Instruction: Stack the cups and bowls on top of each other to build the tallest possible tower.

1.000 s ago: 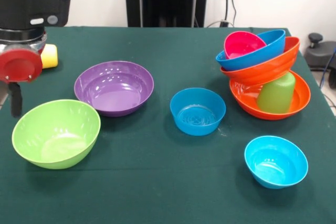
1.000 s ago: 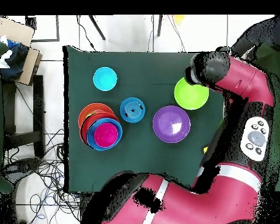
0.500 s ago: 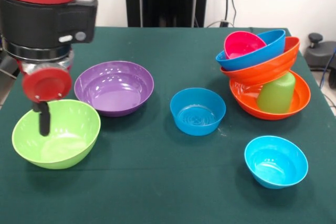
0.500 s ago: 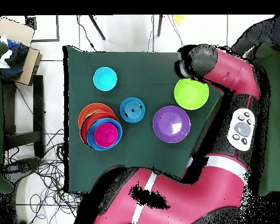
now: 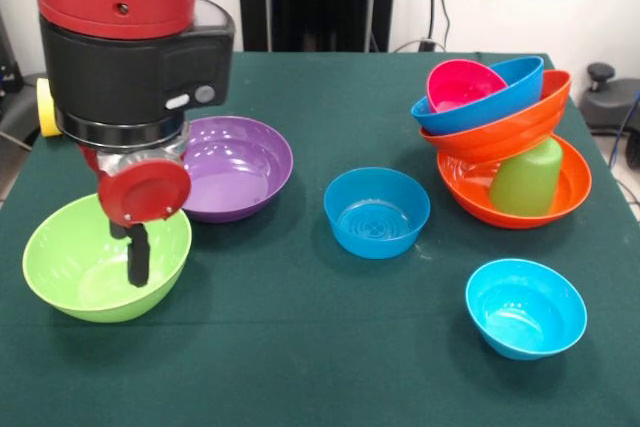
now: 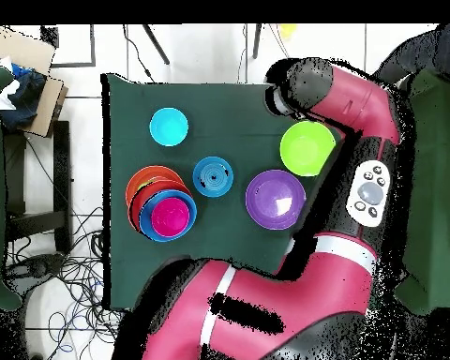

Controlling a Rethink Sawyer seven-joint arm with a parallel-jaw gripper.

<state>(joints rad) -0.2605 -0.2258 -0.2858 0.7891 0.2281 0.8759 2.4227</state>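
The gripper (image 5: 137, 259) hangs above the table near the lime bowl (image 5: 75, 272), at the purple bowl's (image 5: 235, 162) 8 o'clock; its opening I cannot tell. The tower (image 5: 505, 137) leans at 3 o'clock.

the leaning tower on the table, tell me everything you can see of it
The tower is a pile of glossy plastic pieces. A large orange bowl sits upright on the green cloth, with a light green cup upside down inside it. On the cup rests a second orange bowl, tilted, holding a blue bowl and a pink-red bowl nested at the same slant. Nothing else touches it; the gripper is far off.
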